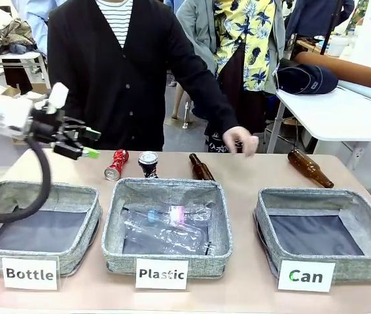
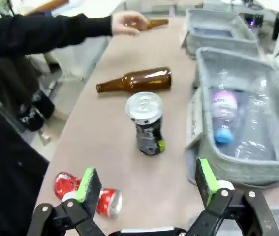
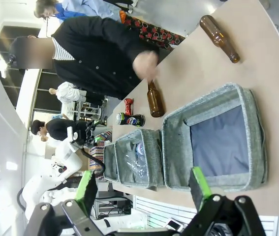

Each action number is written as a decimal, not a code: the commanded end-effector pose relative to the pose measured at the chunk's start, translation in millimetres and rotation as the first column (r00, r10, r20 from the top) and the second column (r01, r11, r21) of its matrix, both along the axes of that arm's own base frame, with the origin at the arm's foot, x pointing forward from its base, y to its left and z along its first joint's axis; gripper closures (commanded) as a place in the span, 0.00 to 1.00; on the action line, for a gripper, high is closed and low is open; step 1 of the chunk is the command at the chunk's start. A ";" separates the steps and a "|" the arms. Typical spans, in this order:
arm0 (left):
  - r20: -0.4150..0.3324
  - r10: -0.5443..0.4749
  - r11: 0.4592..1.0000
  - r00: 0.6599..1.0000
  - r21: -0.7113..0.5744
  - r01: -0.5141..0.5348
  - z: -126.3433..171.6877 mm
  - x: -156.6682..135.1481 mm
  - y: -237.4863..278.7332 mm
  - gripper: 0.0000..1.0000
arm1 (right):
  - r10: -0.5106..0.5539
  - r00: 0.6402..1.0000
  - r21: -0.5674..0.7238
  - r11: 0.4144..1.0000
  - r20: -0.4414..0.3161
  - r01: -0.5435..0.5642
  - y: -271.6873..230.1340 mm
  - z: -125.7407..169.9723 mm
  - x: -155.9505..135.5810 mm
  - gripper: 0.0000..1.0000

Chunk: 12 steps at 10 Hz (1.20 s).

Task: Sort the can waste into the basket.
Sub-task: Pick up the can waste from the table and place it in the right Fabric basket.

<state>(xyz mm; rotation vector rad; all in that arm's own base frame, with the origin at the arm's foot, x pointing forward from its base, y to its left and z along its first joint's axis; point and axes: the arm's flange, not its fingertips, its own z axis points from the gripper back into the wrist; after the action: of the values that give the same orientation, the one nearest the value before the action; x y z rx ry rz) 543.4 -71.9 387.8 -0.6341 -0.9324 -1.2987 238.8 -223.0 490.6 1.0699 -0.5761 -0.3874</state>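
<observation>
Spread wide, the left claw (image 1: pixel 91 144) hovers left of the red can (image 1: pixel 116 164) and dark can (image 1: pixel 148 163); the right claw (image 3: pixel 141 184), also wide, faces the Can basket (image 1: pixel 316 193).

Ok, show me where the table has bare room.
Bare: the table between the middle brown bottle and the far-right brown bottle, behind the Can basket, near a person's hand; that basket's floor too. Crowded: behind the Plastic basket, where the red can, the dark can and the middle bottle cluster.
</observation>
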 end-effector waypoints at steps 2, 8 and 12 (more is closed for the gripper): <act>-0.070 -0.038 0.998 0.997 0.038 0.040 -11.8 39.6 -28.8 0.00 | 0.005 0.999 0.005 1.000 0.038 -0.005 -0.6 1.0 1.2 0.00; -0.137 -0.116 0.993 0.984 0.009 0.119 -59.5 60.8 -83.4 0.00 | 0.005 0.999 0.005 1.000 0.038 -0.005 -0.6 1.0 1.2 0.00; -0.177 -0.123 0.992 0.976 -0.038 0.118 -79.1 66.0 -102.0 0.00 | 0.005 0.999 0.005 1.000 0.038 -0.005 -0.6 1.0 1.2 0.00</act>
<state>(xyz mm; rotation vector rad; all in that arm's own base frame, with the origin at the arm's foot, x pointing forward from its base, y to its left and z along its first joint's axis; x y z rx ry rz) 604.7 -168.0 306.0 -0.8041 -0.7656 -1.3381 238.9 -222.9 490.6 1.0701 -0.5758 -0.3868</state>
